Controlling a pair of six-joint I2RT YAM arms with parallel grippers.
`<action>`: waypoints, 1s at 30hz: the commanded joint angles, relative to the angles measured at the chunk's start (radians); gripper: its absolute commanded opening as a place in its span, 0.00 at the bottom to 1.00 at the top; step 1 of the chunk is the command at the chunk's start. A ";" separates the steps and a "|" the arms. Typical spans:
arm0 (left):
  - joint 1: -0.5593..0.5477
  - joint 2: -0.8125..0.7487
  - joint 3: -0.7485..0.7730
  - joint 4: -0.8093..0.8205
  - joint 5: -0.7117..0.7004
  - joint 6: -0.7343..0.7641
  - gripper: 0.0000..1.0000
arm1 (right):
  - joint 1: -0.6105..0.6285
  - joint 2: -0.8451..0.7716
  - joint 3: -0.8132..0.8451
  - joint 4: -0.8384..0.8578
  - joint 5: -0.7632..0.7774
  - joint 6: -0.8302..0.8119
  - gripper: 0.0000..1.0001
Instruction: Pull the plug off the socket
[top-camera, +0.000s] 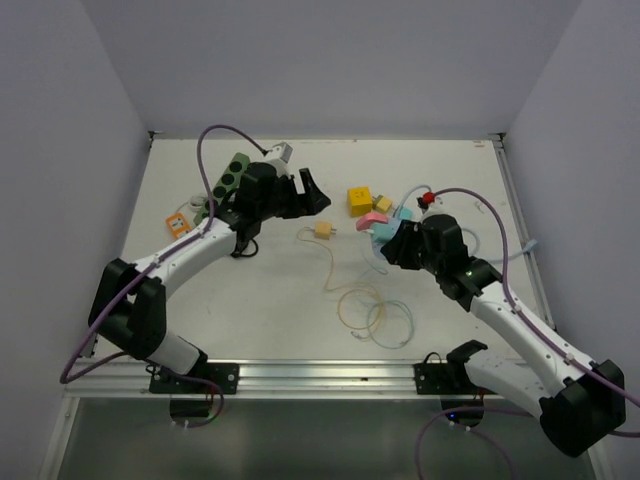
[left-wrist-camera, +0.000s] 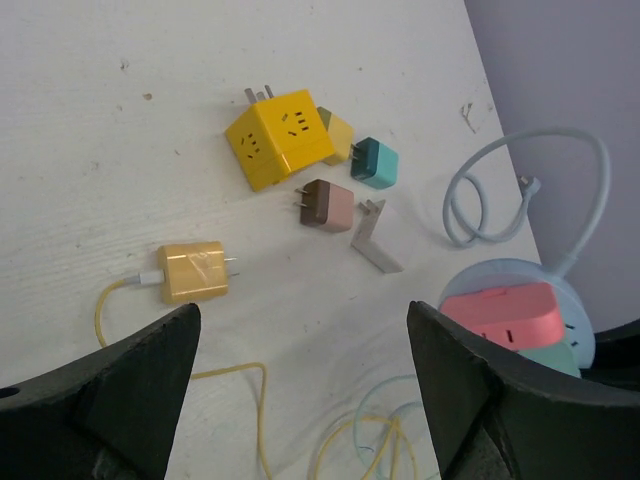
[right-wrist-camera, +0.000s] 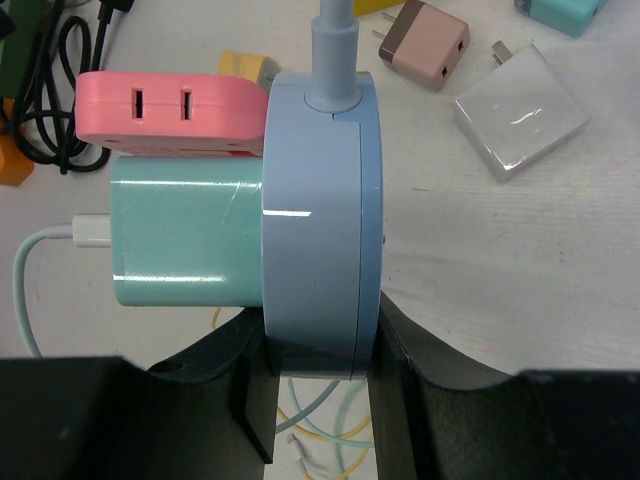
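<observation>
Left end effector: fingers spread wide, with nothing between them.
Yellow plug: lies flat on the tabletop just ahead of the left finger, touching neither finger. Its prongs point across the gap. It is out of the socket and well apart from it.
Yellow cable: runs from the plug's back end and loops beneath the end effector.
Right end effector: pressed together on the near rim of the round socket, one finger on each flat face.
Round socket: pale blue disc, seen edge-on between the fingers. Its cord leaves from the rim farthest from them.
Pink plug: seated in the socket's left face, far from the fingers.
Mint plug: seated in the same face, nearer the fingers, with a white lead at its outer end.
Yellow cube adapter: farther ahead of the left end effector, beyond the yellow plug.
White charger: on the tabletop, ahead and right of the right end effector.
</observation>
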 joint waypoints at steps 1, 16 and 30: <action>0.002 -0.096 -0.013 -0.121 -0.029 -0.059 0.88 | 0.000 0.017 0.076 0.130 -0.026 -0.039 0.00; -0.193 -0.162 0.003 -0.117 -0.100 -0.321 0.88 | 0.029 0.147 0.107 0.256 -0.100 -0.021 0.00; -0.243 -0.081 0.015 -0.068 -0.137 -0.403 0.70 | 0.155 0.153 0.087 0.291 -0.048 0.016 0.00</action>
